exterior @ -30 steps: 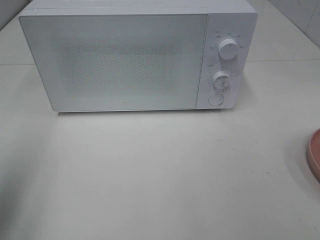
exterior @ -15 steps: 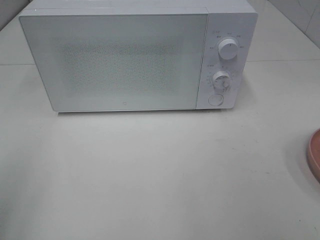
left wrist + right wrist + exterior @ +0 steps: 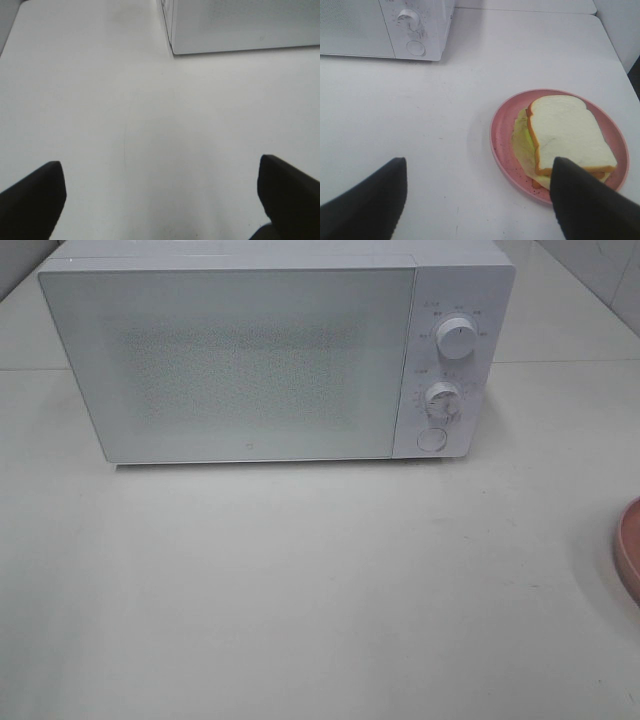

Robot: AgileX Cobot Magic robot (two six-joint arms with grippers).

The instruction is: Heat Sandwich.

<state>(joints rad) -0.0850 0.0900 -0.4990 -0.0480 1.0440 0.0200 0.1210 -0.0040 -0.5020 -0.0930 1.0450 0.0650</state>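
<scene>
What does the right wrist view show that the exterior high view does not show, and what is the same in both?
Only the right wrist view shows the sandwich, lying on the whole pink plate, and the open right claw, which holds nothing. Only the exterior high view shows the full microwave with its closed door and the upper knob; there the plate is only a sliver at the right edge, and no claw appears. Both share the white table, the microwave's lower knob and the round button.
</scene>
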